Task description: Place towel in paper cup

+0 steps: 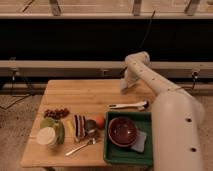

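Note:
The paper cup [46, 136] is pale cream and round, standing at the table's front left corner. A pale folded piece [140, 142] lies in the green tray beside the dark red bowl [122, 130]; it may be the towel, but I cannot tell for sure. My gripper [124, 86] hangs shut over the far edge of the table, well away from both. I cannot tell whether it holds anything. The white arm [170, 115] rises along the right side and bends down to the gripper.
The green tray [112, 152] sits front right. A white-handled tool [127, 105] lies behind it. Near the cup are green items [48, 122], a striped object [79, 125], a metal cup [90, 126], an orange [100, 121], a spoon [80, 147] and red berries [56, 113].

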`<state>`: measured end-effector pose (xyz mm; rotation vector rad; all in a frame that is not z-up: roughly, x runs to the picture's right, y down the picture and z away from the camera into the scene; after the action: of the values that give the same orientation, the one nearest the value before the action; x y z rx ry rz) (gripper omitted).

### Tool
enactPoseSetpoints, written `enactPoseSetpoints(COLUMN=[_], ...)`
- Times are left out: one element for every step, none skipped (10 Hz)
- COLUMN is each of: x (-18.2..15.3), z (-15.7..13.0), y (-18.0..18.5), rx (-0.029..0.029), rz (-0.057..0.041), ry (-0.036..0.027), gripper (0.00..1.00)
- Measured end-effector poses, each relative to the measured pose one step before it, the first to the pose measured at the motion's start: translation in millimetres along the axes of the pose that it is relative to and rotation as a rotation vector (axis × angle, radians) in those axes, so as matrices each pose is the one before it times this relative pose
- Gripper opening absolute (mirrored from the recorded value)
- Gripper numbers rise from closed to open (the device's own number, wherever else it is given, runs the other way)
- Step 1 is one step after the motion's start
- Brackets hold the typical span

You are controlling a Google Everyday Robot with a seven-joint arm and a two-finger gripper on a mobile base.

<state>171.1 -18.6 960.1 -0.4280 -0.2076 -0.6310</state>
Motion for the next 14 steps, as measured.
enactPoseSetpoints(x=[-9.94,-10.49,-14.05,-18.44,-16.5,-24.1,-24.36,-23.8,-15.78,-19.66,-9.94,-4.77,0.23,0.27], z=[-12.94,-11.39,-20.18,-23.94,-16.57,-17.63,-13.7,-10.23,-4.24,-0.43,1.44,0.16,-0.63,-0.2], y=[5.87,6.03,5.17,4.56,4.26,2.47,-2.42,-5.81,-5.49,-6.58,-3.39,-1.18,0.76,0.33], rx=[0.0184,0.01629,0.0299,0.03317,0.02291,0.02965,0.02862,0.02727,0.01558,0.01485,0.00747,0.00442,0.00026,0.00022], rz=[-0.01257,-0.01002,-0.01258,-0.02338,-0.02675,-0.04077,-0.04183,-0.04306,-0.02985,-0.04313,-0.02349,-0.01174,0.00098,0.00084], ry=[-0.01686,-0.01674,-0.02359,-0.02879,-0.02261,-0.0303,-0.03174,-0.03417,-0.02997,-0.05261,-0.02925,-0.01481,0.00033,0.00043], gripper=[0.0,0.0,0.0,0.0,0.0,0.0,0.0,0.0,0.0,0.0,0.0,0.0,0.0,0.0])
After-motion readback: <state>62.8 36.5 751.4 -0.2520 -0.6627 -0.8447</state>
